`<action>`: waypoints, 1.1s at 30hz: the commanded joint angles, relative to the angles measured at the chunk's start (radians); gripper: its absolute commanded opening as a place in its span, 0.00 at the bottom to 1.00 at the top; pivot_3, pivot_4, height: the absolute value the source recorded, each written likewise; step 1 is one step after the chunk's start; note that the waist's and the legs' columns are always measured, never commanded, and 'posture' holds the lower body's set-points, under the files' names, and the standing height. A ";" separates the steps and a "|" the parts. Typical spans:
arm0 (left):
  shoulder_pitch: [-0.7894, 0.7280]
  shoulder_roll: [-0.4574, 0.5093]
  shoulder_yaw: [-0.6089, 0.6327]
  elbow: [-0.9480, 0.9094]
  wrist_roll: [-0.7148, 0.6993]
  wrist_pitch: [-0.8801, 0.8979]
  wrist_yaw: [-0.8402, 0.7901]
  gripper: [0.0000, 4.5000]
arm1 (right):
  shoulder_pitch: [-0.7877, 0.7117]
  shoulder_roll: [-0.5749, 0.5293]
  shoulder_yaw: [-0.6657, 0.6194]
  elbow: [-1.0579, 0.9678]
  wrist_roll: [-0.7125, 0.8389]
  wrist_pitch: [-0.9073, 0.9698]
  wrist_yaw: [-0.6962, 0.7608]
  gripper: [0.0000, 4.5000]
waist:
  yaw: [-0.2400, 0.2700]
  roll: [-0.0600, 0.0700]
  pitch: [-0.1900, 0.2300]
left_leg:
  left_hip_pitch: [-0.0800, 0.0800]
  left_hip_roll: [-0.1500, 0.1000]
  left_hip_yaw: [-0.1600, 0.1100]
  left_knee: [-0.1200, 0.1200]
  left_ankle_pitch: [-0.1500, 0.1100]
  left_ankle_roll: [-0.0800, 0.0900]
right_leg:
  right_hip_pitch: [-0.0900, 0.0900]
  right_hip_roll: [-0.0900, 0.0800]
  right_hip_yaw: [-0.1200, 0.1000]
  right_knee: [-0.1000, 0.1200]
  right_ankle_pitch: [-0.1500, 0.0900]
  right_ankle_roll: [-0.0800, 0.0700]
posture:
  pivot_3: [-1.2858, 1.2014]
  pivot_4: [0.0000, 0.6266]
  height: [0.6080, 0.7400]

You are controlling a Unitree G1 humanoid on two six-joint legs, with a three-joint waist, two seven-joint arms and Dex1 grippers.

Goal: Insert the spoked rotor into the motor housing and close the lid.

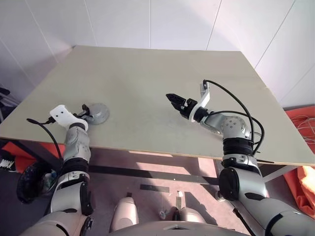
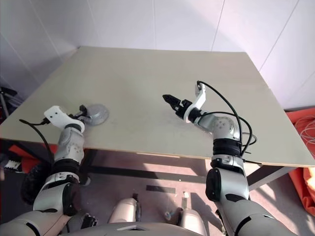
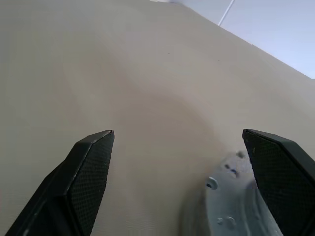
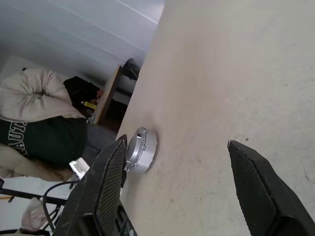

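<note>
I see the grey lid (image 1: 97,113) sitting closed on the motor housing near the counter (image 1: 147,78) edge, just ahead of my left tool (image 1: 84,111), spread wide and empty. Right tool (image 1: 173,100) (also wide, empty) hovers mid-counter. Looks heavy, rigid, slick metal; I'd grip across the rim.

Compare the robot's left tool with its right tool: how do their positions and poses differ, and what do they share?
1. The left tool sits by the table's near left edge, right beside the grey round metal motor assembly; the right tool hangs over bare beige tabletop, well apart from it.
2. The left tool points away from the robot; the right tool points towards the robot's left.

Shared: both have black fingers, stand open and hold nothing.
</note>
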 commanded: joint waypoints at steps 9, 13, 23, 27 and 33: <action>0.010 0.006 -0.189 -0.363 -0.029 0.182 -0.352 0.99 | 0.194 -0.111 0.261 -0.353 -0.164 -0.272 0.297 0.85 | 0.004 -0.001 0.001 | -0.002 0.000 0.000 0.000 0.000 0.000 | -0.002 0.000 -0.001 0.001 0.000 0.000 | 0.52 0.00 1.00; 0.036 0.032 -0.253 -0.433 -0.013 0.232 -0.449 0.99 | 0.259 -0.182 0.360 -0.355 -0.323 -0.458 0.344 0.85 | 0.003 -0.002 0.001 | -0.001 0.000 0.000 0.001 0.000 0.000 | -0.001 0.000 -0.001 0.001 0.000 0.000 | 0.52 0.00 1.00; 0.062 0.012 -0.328 -0.427 0.082 0.149 -0.499 0.99 | 0.235 -0.217 0.410 -0.141 -0.602 -0.832 0.229 0.85 | -0.005 -0.002 0.001 | -0.002 0.000 0.000 0.009 -0.002 0.003 | -0.001 0.000 0.001 0.003 0.000 -0.003 | 0.52 0.00 1.00; 0.069 0.006 -0.346 -0.413 0.126 0.130 -0.486 0.99 | 0.219 -0.170 0.354 -0.134 -0.563 -0.856 0.188 0.85 | -0.021 -0.002 0.001 | -0.003 0.000 0.000 0.015 -0.006 0.010 | -0.001 0.000 0.002 0.005 0.000 -0.003 | 0.52 0.00 1.00; 0.085 -0.009 -0.343 -0.417 0.173 0.099 -0.435 0.99 | 0.216 -0.134 0.320 -0.130 -0.585 -0.922 0.137 0.85 | -0.025 -0.002 0.001 | -0.003 0.000 0.001 0.017 -0.007 0.012 | 0.000 -0.001 0.003 0.006 0.001 -0.003 | 0.52 0.00 1.00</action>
